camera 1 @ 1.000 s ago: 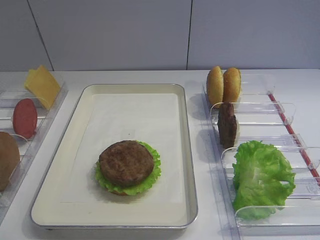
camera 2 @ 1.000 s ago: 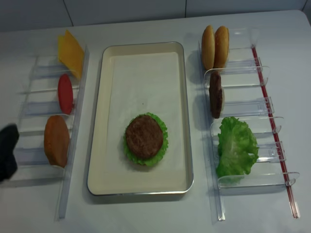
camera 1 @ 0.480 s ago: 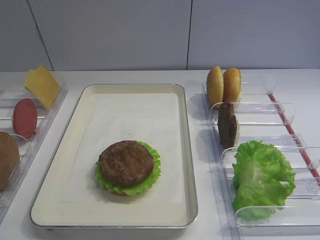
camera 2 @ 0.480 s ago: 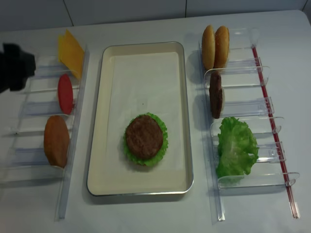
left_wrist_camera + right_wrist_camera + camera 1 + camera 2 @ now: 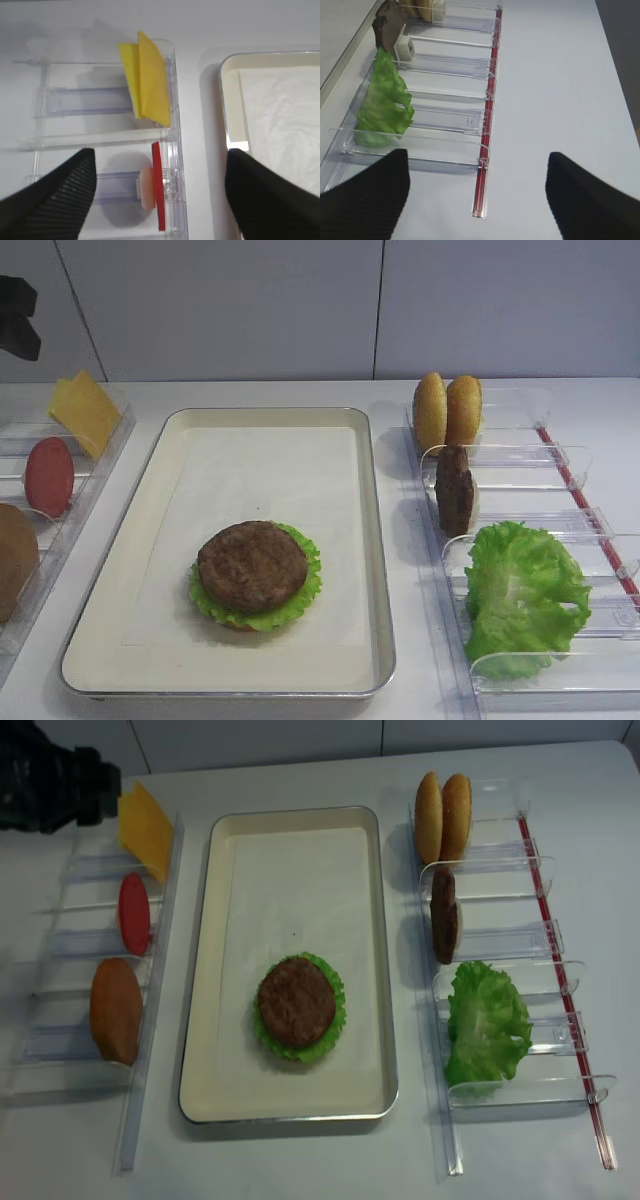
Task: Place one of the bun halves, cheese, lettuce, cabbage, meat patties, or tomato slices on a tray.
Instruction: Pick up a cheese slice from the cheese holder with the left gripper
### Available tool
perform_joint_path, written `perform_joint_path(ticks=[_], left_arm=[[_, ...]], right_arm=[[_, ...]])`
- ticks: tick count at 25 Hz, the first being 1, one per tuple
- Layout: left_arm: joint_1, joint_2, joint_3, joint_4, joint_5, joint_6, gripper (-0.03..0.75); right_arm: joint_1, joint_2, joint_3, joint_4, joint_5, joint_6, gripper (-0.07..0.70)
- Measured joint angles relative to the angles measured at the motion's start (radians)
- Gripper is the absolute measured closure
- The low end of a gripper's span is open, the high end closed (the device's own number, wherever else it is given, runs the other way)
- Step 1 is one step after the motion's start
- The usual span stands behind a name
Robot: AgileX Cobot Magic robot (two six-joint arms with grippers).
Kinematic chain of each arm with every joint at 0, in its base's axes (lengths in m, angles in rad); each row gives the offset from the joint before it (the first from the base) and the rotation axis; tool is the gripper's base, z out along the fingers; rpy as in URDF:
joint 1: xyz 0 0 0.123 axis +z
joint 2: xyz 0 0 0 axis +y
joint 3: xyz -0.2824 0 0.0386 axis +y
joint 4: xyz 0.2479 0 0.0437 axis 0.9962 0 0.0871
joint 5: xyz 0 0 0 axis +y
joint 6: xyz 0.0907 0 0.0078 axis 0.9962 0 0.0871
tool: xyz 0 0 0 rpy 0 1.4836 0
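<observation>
Over left rack: left hand [image 5: 157, 200] fingers apart, empty, above cheese [image 5: 147, 80] leaning upright in far slot. Advice: descend straddling slice's thin edge, avoid tomato [image 5: 156, 185] in front, pinch gently, carry to tray [image 5: 150, 500], lay on patty [image 5: 252, 565]. Right hand [image 5: 475, 200] apart, idle.

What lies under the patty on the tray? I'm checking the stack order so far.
Under the meat patty on the tray, ruffled lettuce sticks out around its edge. A sliver of something orange-brown shows beneath the lettuce at the front; the rest is covered, so it cannot be identified.
</observation>
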Motion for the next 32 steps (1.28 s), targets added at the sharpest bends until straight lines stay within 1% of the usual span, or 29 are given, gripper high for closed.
perform_joint_path(ticks=[3, 6, 9, 14, 23, 29, 32], left_arm=[[0.000, 0.080, -0.053, -0.024, -0.015, 0.034, 0.183], [0.000, 0.163, -0.106, -0.045, -0.041, 0.049, 0.183], [0.000, 0.235, -0.149, -0.060, -0.066, 0.062, 0.183], [0.000, 0.339, -0.205, -0.100, -0.090, 0.112, 0.183], [0.000, 0.438, -0.233, -0.110, -0.134, 0.138, 0.183], [0.000, 0.463, -0.237, -0.112, -0.142, 0.140, 0.183], [0.000, 0.472, -0.237, -0.144, -0.145, 0.151, 0.183]], right_arm=[[0.000, 0.000, 0.000, 0.000, 0.000, 0.000, 0.067], [0.000, 0.000, 0.000, 0.000, 0.000, 0.000, 0.067], [0.000, 0.000, 0.000, 0.000, 0.000, 0.000, 0.068], [0.000, 0.000, 0.000, 0.000, 0.000, 0.000, 0.067], [0.000, 0.000, 0.000, -0.002, 0.000, 0.000, 0.067], [0.000, 0.000, 0.000, -0.004, 0.000, 0.000, 0.068], [0.000, 0.000, 0.000, -0.004, 0.000, 0.000, 0.068]])
